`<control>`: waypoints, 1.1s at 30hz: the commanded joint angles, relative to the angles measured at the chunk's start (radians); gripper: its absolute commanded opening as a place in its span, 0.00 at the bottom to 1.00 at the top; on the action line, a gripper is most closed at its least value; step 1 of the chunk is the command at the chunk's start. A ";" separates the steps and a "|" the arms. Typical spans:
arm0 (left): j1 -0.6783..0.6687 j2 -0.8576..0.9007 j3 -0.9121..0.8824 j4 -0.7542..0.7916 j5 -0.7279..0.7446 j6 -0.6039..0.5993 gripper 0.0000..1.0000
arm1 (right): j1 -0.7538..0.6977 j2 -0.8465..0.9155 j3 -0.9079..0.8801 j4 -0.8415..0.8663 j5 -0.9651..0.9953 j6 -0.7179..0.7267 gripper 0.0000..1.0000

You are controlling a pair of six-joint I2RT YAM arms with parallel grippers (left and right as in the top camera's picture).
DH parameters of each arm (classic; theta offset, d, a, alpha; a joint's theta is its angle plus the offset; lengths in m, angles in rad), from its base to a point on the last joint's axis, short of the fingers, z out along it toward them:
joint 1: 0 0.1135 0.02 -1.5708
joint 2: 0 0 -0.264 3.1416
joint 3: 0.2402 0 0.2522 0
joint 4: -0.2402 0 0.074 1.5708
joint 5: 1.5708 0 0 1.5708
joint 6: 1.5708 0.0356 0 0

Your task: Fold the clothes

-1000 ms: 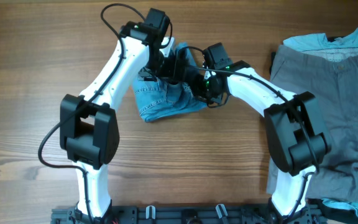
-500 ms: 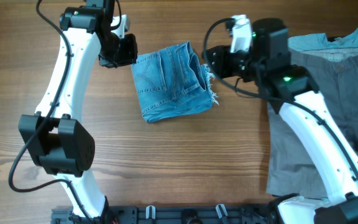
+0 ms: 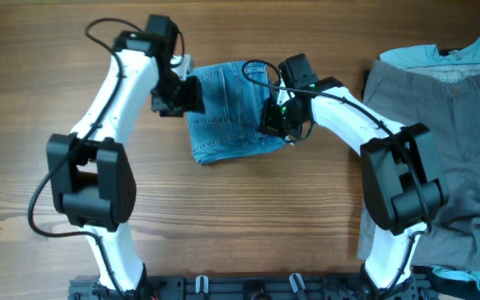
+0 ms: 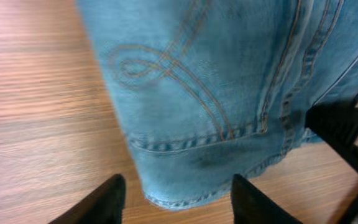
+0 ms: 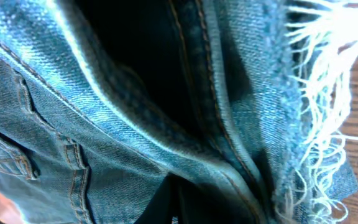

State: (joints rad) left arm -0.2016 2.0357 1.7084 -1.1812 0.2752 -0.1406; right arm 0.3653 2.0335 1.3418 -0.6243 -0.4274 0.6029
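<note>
The light blue jeans [image 3: 227,117] lie folded into a compact square at the upper middle of the table, with the frayed white hem at their right edge. My left gripper [image 3: 183,96] is at their left edge. In the left wrist view it is open [image 4: 182,208], with the stitched edge of the jeans [image 4: 216,99] between the two fingers. My right gripper [image 3: 277,118] is at the right edge. In the right wrist view its dark fingers [image 5: 176,202] are together and buried among denim folds [image 5: 104,143], beside the white fringe [image 5: 319,124].
Grey trousers [image 3: 440,158] lie spread at the right side of the table over a pale blue-green shirt [image 3: 473,54]. The wooden table [image 3: 248,225] extends to the front and left. The arm bases stand at the front edge.
Earlier both grippers were lifted away from the jeans, left and right of them. Now both have come back in to the jeans' left and right edges.
</note>
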 commanded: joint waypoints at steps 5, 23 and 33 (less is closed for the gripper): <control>-0.081 0.010 -0.148 0.145 0.011 0.005 0.20 | -0.019 -0.195 -0.017 -0.029 -0.068 -0.209 0.20; 0.042 -0.149 -0.003 -0.019 -0.041 0.006 0.77 | 0.029 -0.249 -0.018 0.402 0.068 -0.237 0.14; 0.042 -0.140 -0.009 -0.004 -0.036 0.006 0.98 | -0.050 0.252 -0.018 0.420 -0.055 0.034 0.06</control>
State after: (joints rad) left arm -0.1577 1.8820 1.7000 -1.1870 0.2356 -0.1398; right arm 0.3904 2.1578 1.3548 -0.1551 -0.4370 0.5301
